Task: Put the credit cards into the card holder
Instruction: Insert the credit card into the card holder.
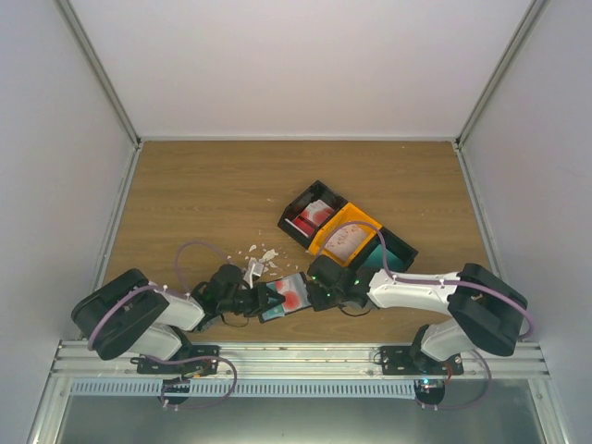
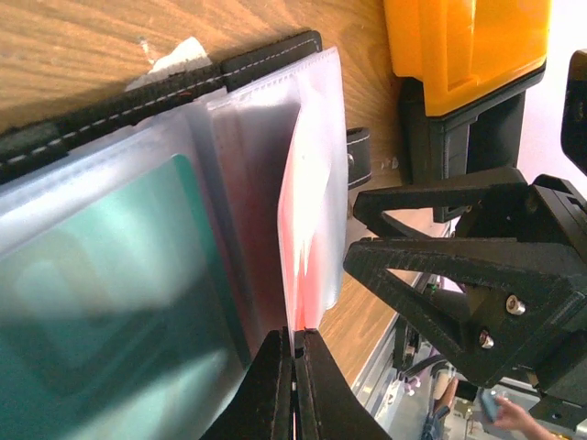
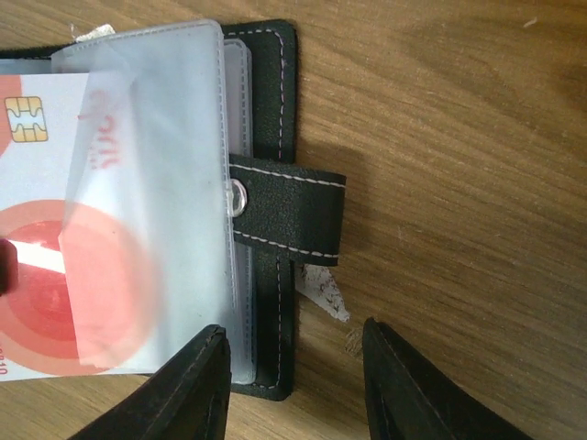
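Note:
The card holder (image 1: 285, 298) lies open on the wood between my two grippers, black with clear sleeves. In the left wrist view a teal card (image 2: 110, 302) sits in one sleeve. My left gripper (image 2: 293, 367) is shut on the edge of a red-and-white card (image 2: 307, 238), which stands on edge. In the right wrist view this card (image 3: 55, 229) is partly inside a clear sleeve, with its chip end still outside. My right gripper (image 3: 298, 385) is open and empty above the holder's black edge (image 3: 275, 92), near the snap strap (image 3: 289, 215).
Three bins stand behind the holder: a black one with red-and-white cards (image 1: 310, 215), an orange one (image 1: 344, 240) and a black one with teal inside (image 1: 393, 254). White scraps (image 1: 259, 254) lie beside the holder, one under the strap (image 3: 323, 295).

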Tool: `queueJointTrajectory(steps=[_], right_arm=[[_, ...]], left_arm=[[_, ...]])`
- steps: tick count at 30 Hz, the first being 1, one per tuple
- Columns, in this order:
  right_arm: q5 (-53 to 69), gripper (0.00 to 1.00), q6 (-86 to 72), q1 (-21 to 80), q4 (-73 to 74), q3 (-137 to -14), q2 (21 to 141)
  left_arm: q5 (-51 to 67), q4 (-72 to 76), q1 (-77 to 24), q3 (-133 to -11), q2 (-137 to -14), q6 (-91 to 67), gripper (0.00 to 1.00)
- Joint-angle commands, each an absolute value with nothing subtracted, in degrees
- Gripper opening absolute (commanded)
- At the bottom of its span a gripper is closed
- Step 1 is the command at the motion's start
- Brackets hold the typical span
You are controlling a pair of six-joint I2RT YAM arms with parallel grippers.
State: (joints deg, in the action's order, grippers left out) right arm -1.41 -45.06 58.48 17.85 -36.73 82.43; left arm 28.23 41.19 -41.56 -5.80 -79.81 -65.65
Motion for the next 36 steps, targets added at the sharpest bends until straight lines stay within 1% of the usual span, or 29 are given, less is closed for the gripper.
queueJointTrajectory(steps=[1, 5, 13, 24, 27, 33, 36], right_arm=[[-0.7, 0.4, -45.3, 57.8, 16.4, -35.5, 83.2], [-0.8, 0.36, -45.4, 57.7, 16.5, -35.2, 83.4], [-1.4, 0.32, -45.8, 57.6, 16.9, -34.9, 83.4], [-0.2, 0.28, -44.6, 56.9, 15.6, -34.9, 83.5], [-0.2, 0.29, -44.5, 56.5, 15.3, -34.9, 83.4], [4.0, 0.36, -43.8, 55.2, 12.4, -33.7, 82.9], [7.2, 0.37, -43.1, 54.6, 9.8, -32.9, 83.2]], left_arm=[[25.6, 45.2, -42.5, -7.2, -81.7, -65.7, 0.0], [23.7, 44.5, -42.9, -7.6, -82.4, -65.2, 0.0], [23.5, 45.1, -43.3, -8.5, -85.2, -65.4, 0.01], [26.4, 46.9, -44.6, -11.0, -91.6, -65.0, 0.06], [26.7, 47.1, -45.0, -11.2, -92.7, -65.1, 0.07], [27.1, 46.5, -45.2, -12.4, -93.7, -64.6, 0.1], [27.1, 45.7, -45.3, -12.9, -93.7, -64.4, 0.1]])
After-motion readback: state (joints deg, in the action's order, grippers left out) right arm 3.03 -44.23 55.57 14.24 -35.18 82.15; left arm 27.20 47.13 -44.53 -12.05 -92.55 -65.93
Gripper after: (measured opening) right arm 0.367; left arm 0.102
